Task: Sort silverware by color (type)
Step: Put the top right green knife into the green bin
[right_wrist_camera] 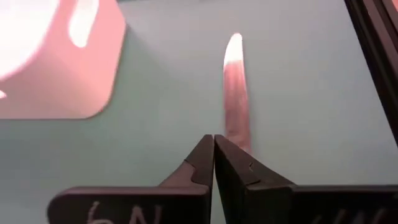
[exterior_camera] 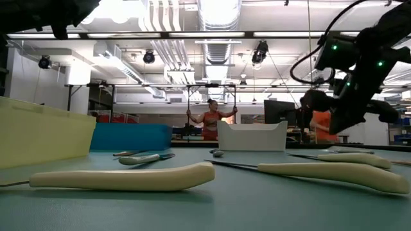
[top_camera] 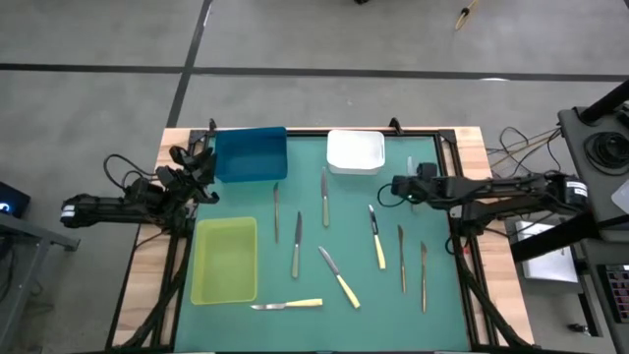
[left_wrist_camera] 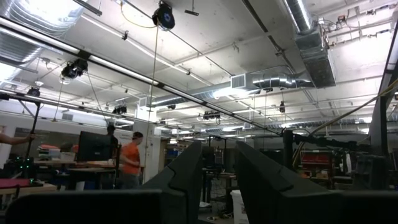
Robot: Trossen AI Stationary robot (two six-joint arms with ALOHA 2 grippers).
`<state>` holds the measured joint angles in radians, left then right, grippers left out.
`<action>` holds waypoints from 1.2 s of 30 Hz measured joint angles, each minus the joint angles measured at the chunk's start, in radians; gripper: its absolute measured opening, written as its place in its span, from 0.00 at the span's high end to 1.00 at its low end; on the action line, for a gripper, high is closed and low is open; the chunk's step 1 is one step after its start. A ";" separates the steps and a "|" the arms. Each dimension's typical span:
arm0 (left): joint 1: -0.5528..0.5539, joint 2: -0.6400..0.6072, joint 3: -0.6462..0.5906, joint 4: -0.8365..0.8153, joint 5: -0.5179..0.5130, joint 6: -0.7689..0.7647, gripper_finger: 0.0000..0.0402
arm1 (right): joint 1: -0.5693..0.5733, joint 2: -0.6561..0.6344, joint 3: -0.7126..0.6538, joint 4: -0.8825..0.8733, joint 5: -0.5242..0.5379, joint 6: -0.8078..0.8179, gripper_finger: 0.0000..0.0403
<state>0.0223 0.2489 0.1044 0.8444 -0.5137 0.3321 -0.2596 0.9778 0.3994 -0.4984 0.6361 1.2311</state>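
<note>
The silverware lies scattered on the green mat: grey metal pieces and knives with pale yellow handles. My right gripper is shut and raised above the mat right of the white tray. In the right wrist view a grey metal utensil lies flat on the mat just beyond its fingertips, its near end hidden behind one finger. My left gripper waits at the table's left edge beside the blue tray, tilted upward, open with nothing between its fingers.
A yellow-green tray sits on the mat's left near side. Black frame bars run along the table's sides. Beyond the far edge the low view shows people standing in the room. Free mat lies between the trays and around the utensils.
</note>
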 joint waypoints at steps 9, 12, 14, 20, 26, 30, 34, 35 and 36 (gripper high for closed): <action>0.000 0.000 0.000 0.000 0.000 0.000 0.81 | -0.006 -0.012 0.000 -0.005 -0.276 0.014 0.98; 0.000 0.000 0.000 0.000 0.000 0.000 0.81 | -0.006 -0.014 0.000 0.069 -0.420 -0.043 0.98; 0.000 0.000 0.000 0.000 0.000 0.000 0.81 | -0.006 -0.014 0.001 0.144 -0.506 -0.104 0.98; 0.000 0.000 0.000 0.000 0.000 0.000 0.81 | -0.006 -0.014 0.002 0.315 -0.587 -0.142 0.93; 0.000 0.000 0.000 0.000 0.000 0.000 0.81 | -0.006 -0.013 0.002 0.333 -0.611 -0.139 0.76; 0.000 0.000 0.000 0.000 0.000 0.000 0.81 | 0.009 -0.013 0.002 0.478 -0.734 -0.252 0.63; 0.000 0.000 0.000 0.000 0.000 0.000 0.81 | 0.045 -0.013 0.002 0.743 -0.887 -0.395 0.55; 0.000 0.000 0.000 0.000 0.000 0.000 0.81 | 0.055 -0.013 0.002 0.805 -0.919 -0.424 0.54; 0.000 0.000 0.000 0.000 0.000 0.000 0.81 | 0.065 -0.013 0.002 0.854 -0.944 -0.446 0.54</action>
<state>0.0223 0.2491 0.1045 0.8448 -0.5135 0.3321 -0.1948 0.9649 0.4011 0.3553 -0.3075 0.7847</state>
